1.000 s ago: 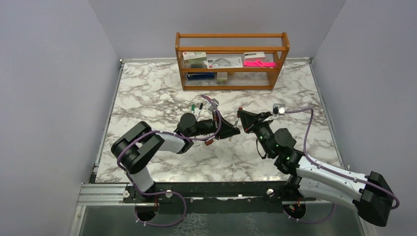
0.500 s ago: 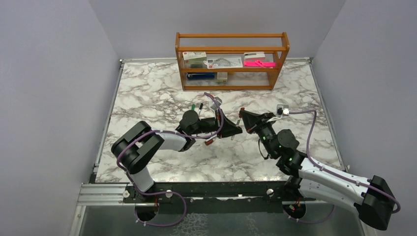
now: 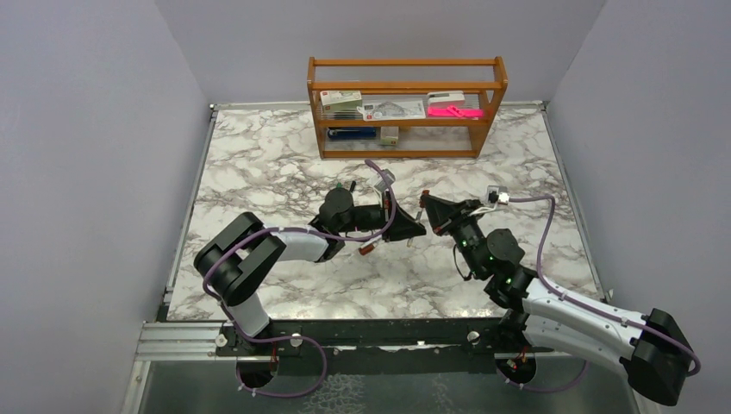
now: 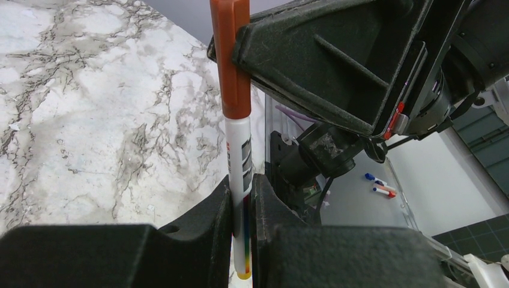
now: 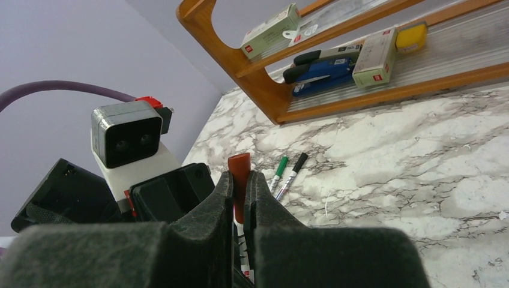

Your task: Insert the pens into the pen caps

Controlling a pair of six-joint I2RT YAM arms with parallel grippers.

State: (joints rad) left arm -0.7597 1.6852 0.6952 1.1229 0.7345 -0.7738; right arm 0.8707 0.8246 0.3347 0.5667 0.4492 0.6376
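Pen (image 4: 240,156): white barrel clamped in left end effector (image 4: 241,187). Red-brown cap (image 4: 230,60) sits on pen's end, pinched tight by right end effector (image 5: 240,180). Pair held above mid surface (image 3: 259,164). Green-capped pen (image 5: 279,170) and black-capped pen (image 5: 294,171) lie side by side on surface, near rack (image 3: 405,86).

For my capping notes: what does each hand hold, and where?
The left hand clamps the pen by its white barrel; the right hand clamps the red-brown cap.
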